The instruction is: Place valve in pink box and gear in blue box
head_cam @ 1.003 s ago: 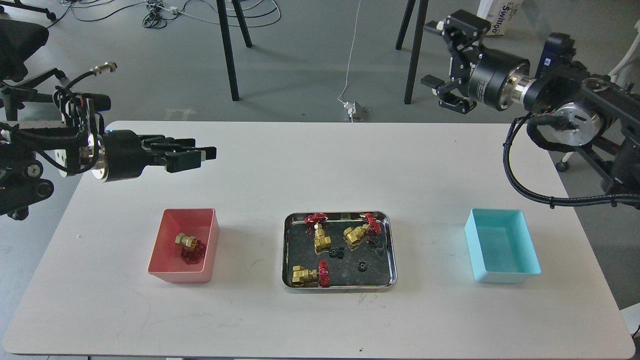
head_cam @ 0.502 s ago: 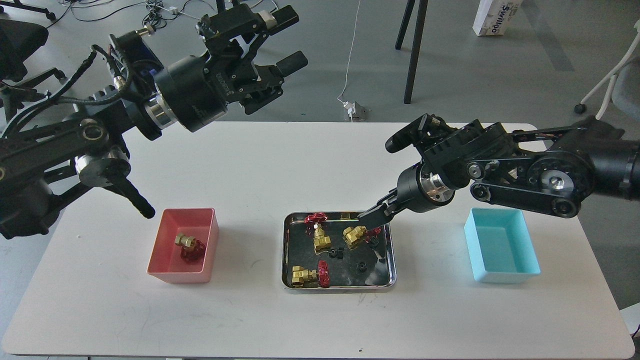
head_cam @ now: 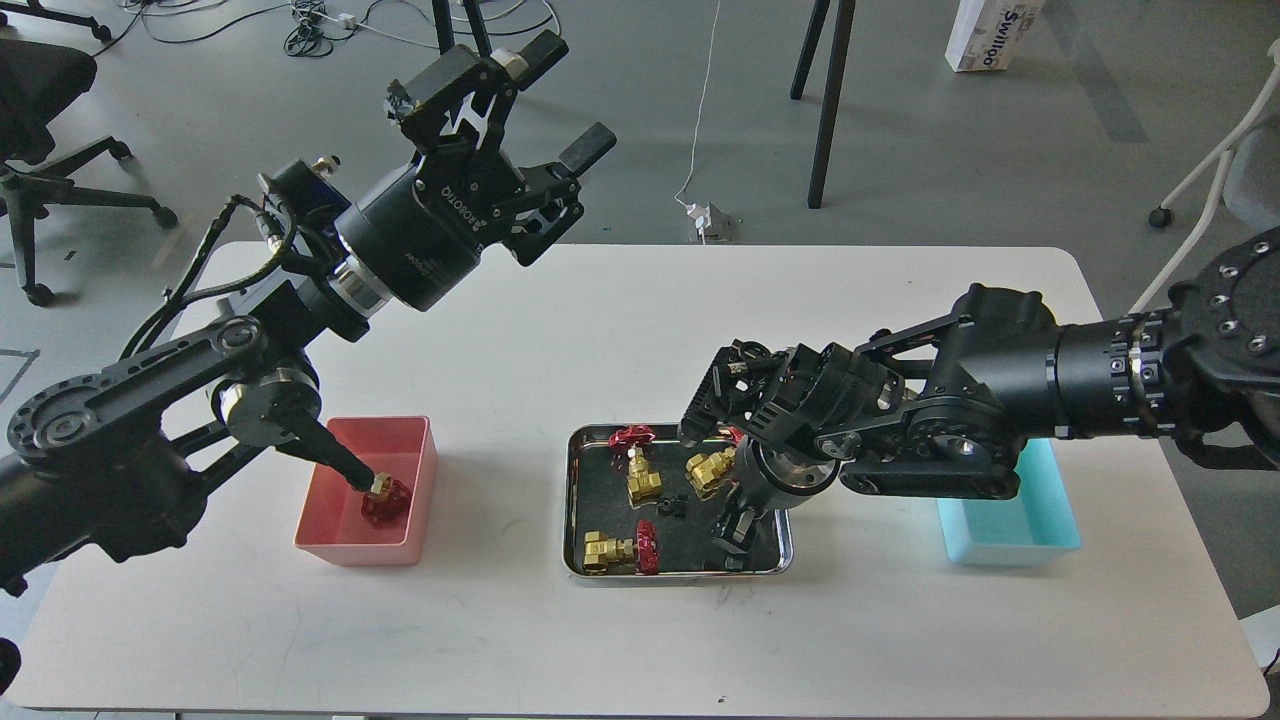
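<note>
Valve (head_cam: 384, 496) is sitting in the pink box (head_cam: 330, 535), lower left. Left gripper (head_cam: 560, 100), upper left, fingers spread wide. Right gripper (head_cam: 733, 528) pokes into the steel tray (head_cam: 575, 500) near a gear (head_cam: 675, 506); can't tell its fingers. Blue box (head_cam: 1040, 525) at right.

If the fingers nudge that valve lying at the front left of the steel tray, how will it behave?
The valve looks solid brass, so probably heavy for its size and rigid. Its round red handwheel might let it pivot or rock rather than slide straight. The shiny steel tray likely gives little grip.
</note>
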{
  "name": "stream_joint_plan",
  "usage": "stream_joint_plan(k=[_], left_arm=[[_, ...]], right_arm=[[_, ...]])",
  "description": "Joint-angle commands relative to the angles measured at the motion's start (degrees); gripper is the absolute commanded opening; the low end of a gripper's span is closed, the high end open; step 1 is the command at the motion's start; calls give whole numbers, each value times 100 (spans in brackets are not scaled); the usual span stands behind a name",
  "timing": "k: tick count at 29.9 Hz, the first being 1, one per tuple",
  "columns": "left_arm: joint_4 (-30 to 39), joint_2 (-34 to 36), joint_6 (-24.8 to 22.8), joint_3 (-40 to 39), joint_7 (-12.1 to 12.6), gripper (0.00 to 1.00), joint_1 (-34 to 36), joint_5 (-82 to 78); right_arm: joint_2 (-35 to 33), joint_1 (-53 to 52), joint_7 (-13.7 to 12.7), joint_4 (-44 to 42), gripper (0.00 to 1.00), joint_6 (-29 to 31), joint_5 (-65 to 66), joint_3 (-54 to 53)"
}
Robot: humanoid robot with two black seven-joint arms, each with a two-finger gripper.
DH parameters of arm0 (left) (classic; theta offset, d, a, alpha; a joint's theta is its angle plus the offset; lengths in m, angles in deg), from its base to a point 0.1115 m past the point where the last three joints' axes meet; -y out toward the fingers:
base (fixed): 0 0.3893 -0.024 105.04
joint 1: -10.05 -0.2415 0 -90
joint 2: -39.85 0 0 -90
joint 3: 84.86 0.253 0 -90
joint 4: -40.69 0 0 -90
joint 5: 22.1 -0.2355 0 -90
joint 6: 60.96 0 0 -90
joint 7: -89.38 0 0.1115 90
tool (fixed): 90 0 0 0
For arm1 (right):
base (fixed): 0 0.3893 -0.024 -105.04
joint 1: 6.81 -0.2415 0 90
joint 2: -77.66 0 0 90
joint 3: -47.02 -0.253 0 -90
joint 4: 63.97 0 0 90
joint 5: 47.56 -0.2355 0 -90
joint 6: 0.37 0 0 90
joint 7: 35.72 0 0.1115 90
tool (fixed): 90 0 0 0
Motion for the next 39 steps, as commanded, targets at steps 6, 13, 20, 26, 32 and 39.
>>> stream_joint_plan(k=[6,13,20,26,32,39], left_arm=[[2,-123,6,6,0,80,-27,0],[-7,-132,-3,-3,0,80,-185,0],[-7,-150,-3,-3,0,80,-211,0],[-25,-150,-3,-12,0,81,-273,0],[-33,-220,-3,-3,0,81,-282,0],[-33,-238,-3,-3,0,82,-299,0]], right_arm=[[146,140,5,-104,58,0,1,38],[216,219,5,-262,54,0,1,29],[252,500,5,-684,54,0,1,20],[252,580,5,-772,49,0,-8,2],[252,518,31,-719,48,0,-60,-112],[252,351,40,-623,48,0,-78,-200]])
